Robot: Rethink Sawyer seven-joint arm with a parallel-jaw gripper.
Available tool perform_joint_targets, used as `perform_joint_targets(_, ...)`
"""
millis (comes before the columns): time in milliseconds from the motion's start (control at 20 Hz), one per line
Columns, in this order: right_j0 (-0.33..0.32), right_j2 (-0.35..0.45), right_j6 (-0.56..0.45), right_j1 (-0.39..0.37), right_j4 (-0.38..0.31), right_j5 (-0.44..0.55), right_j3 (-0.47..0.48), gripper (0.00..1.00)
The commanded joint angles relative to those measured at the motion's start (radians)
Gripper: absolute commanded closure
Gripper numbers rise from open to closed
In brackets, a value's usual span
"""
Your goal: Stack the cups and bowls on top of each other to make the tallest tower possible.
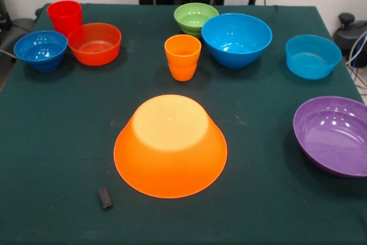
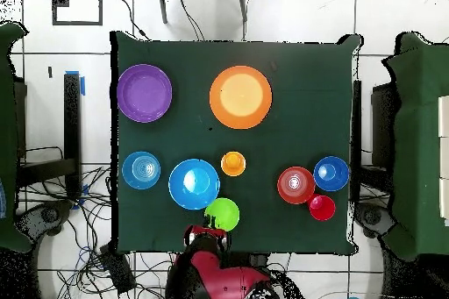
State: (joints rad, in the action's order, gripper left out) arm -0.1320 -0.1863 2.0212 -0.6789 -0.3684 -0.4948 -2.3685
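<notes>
Small dark block [image 1: 105, 197] nearest, inverted orange bowl [image 1: 170, 146] behind, arm [image 2: 210, 265] drawn back, end effector [image 2: 209, 236] state unclear

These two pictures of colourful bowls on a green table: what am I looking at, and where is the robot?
Both show one table at the same moment. One camera faces the robot across the table; the other looks straight down. The red and black shape at the overhead picture's bottom edge is the robot arm, drawn back; its jaws cannot be made out, and it holds nothing visible. On the cloth: a big orange bowl upside down, a purple bowl, blue, light-blue, dark-blue, green and orange-red bowls, plus an orange cup and a red cup. Nothing is stacked yet.
</notes>
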Motion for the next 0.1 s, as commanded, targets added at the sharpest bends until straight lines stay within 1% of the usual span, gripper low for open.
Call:
perform_joint_targets(50,0.015,0.029,0.146,0.086,0.01,-0.029,0.041,1.0)
perform_joint_targets(100,0.019,0.027,0.141,0.084,0.009,-0.025,0.041,1.0)
